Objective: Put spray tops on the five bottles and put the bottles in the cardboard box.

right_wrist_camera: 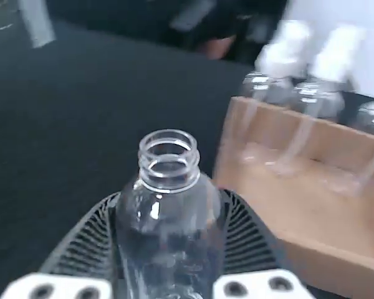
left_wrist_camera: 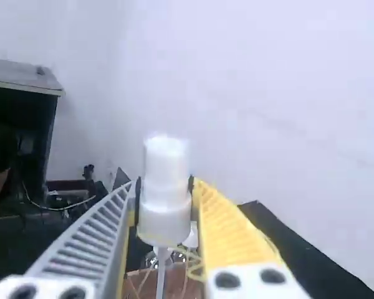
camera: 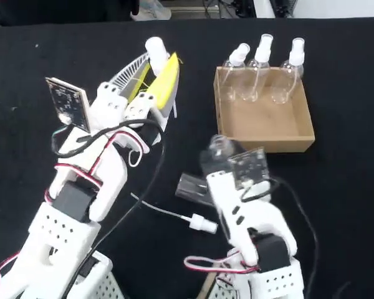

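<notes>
My left gripper (camera: 154, 65) is raised over the table's far middle, shut on a white spray top (camera: 155, 47) whose thin tube hangs down between the white and yellow fingers. The left wrist view shows that spray top (left_wrist_camera: 165, 193) pinched upright. My right gripper (camera: 219, 154) is shut on a clear, uncapped bottle (camera: 219, 147) just left of the cardboard box (camera: 299, 140). In the right wrist view the bottle (right_wrist_camera: 168, 199) stands upright with its neck open. Three bottles with spray tops (camera: 260, 65) lean at the box's far wall.
Another clear bottle (camera: 191, 187) lies on its side on the black table next to my right arm. A loose spray top with a long tube (camera: 202, 222) lies in front of it. The near half of the box floor (right_wrist_camera: 311, 212) is bare.
</notes>
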